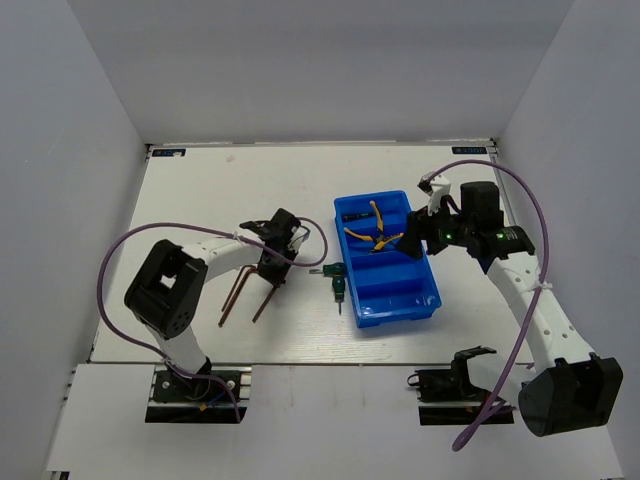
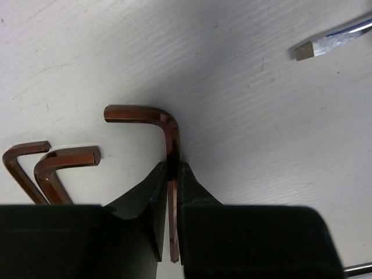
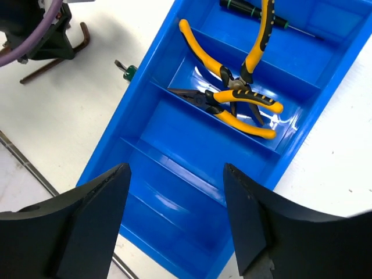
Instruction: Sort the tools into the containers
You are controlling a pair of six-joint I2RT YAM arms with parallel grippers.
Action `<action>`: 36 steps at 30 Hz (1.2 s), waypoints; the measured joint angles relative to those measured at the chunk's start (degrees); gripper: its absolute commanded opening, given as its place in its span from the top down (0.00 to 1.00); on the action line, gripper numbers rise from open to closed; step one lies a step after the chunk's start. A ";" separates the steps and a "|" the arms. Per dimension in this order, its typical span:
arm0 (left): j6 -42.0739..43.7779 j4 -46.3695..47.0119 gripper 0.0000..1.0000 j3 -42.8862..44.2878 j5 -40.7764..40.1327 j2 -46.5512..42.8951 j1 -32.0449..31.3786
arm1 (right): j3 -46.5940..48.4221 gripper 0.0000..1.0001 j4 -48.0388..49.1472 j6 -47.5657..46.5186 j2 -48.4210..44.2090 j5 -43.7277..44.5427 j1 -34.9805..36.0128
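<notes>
My left gripper [image 2: 172, 165] is shut on the long leg of a brown L-shaped hex key [image 2: 152, 114] lying on the table; it also shows in the top view [image 1: 273, 272]. Two more hex keys [image 2: 61, 160] lie just left of it, also in the top view [image 1: 236, 293]. The blue tray [image 1: 395, 296] holds two yellow-handled pliers [image 3: 232, 87] in its second compartment and the thin screwdriver [image 3: 256, 13] in the far one. My right gripper [image 3: 177, 168] is open and empty above the tray's near compartments [image 3: 192, 136]. Two stubby green-black tools lie left of the tray.
The white table [image 1: 200, 190] is walled in at the left, back and right. One stubby tool's metal tip [image 2: 334, 42] lies beyond my left gripper to the right. A thin metal rail [image 3: 29, 165] runs along the table's near edge.
</notes>
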 measured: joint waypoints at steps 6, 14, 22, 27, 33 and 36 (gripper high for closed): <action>-0.44 -3.56 1.00 3.80 0.59 -3.13 -1.27 | -0.02 0.77 0.04 -0.72 -0.11 -2.14 -0.31; 0.39 3.08 1.00 15.50 10.49 -11.89 -4.59 | -2.27 1.00 0.57 -0.63 -2.01 -0.59 -0.48; -1.14 20.55 1.00 17.86 19.89 -8.00 -10.95 | -4.57 1.00 5.35 1.22 -6.16 15.72 -1.38; -2.21 27.21 1.00 21.09 20.74 0.79 -13.88 | -5.60 1.00 7.63 2.49 -7.76 22.18 -3.08; -1.66 30.32 1.00 23.93 17.44 8.92 -16.31 | -6.12 1.00 8.83 2.80 -7.74 23.50 -3.63; -0.35 30.40 1.00 25.94 14.40 12.17 -17.33 | -6.49 1.00 9.03 2.82 -7.74 23.45 -3.91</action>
